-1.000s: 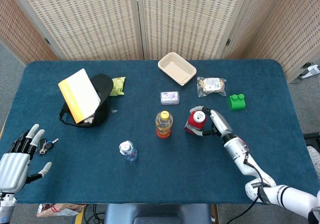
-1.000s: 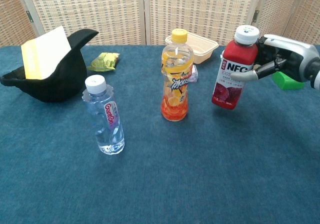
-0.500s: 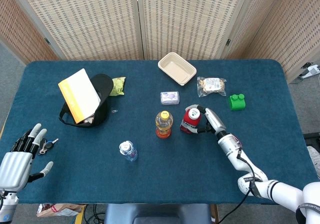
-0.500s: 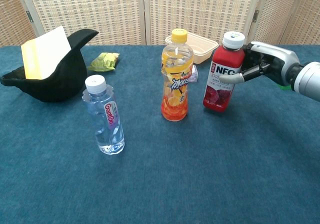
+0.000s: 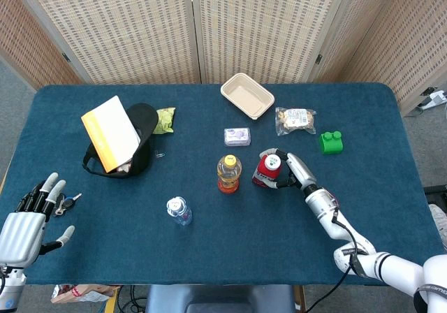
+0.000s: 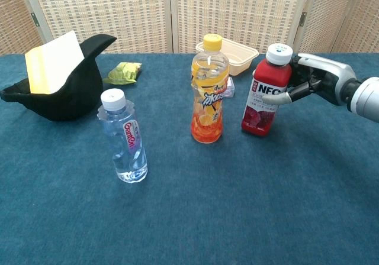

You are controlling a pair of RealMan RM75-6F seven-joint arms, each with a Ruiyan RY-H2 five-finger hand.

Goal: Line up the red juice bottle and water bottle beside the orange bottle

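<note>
Right robot hand point(image 6: 317, 81) grips red juice bottle point(image 6: 265, 93) beside orange bottle point(image 6: 207, 90); left robot hand point(image 5: 24, 223) spread.

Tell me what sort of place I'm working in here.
Probably an indoor lab or test room, not a home. A table covered in blue cloth holds unrelated props such as a green block and a black cap, and woven folding screens wall off the space behind it.
</note>
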